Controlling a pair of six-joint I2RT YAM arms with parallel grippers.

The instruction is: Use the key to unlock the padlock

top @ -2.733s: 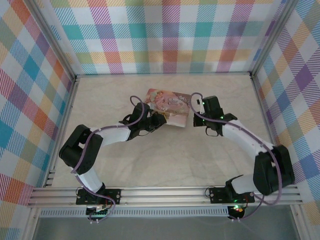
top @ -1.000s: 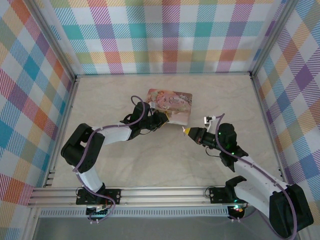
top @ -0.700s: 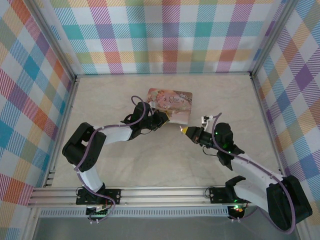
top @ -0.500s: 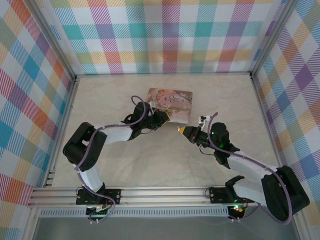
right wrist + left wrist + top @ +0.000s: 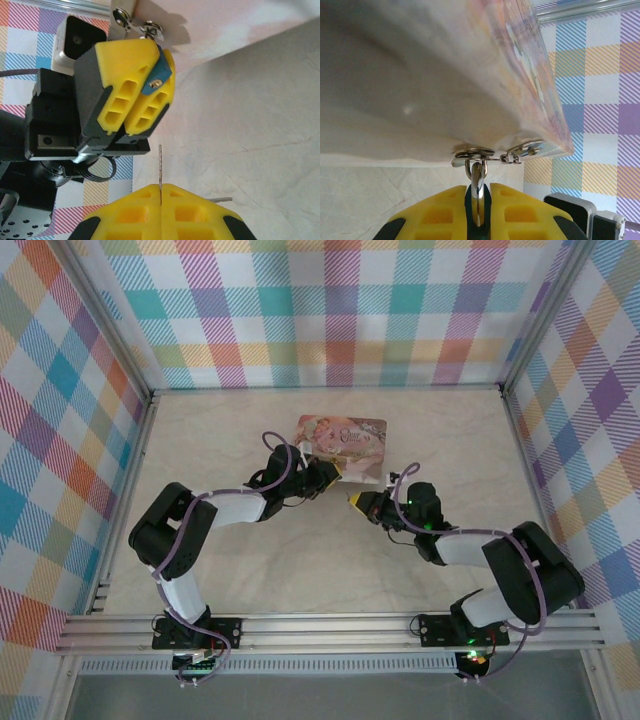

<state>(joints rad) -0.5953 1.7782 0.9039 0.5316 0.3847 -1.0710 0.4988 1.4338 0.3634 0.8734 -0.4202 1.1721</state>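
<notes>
The padlock (image 5: 478, 190) is a small bluish-metal lock seen edge-on. Its shackle hangs through the hasp (image 5: 472, 151) on the pink tin (image 5: 470, 60). My left gripper (image 5: 478, 186) is shut on the padlock at the middle of the tin's near edge (image 5: 328, 477). The right wrist view shows the padlock's blue body (image 5: 156, 80) between the left fingers (image 5: 127, 90). My right gripper (image 5: 160, 186) is shut on the key (image 5: 160, 165), whose thin blade points at the left gripper with a gap between them. From above, my right gripper (image 5: 356, 500) sits just right of the left one.
The pink tin (image 5: 341, 445) lies flat at mid table, behind both grippers. A second thin metal piece (image 5: 220, 199) sticks out beside my right fingers. Checked walls enclose the table on three sides. Bare tabletop lies in front of the arms.
My right arm has swung left and slightly back with the key, closing in on the left gripper. The left gripper has stayed on the padlock.
</notes>
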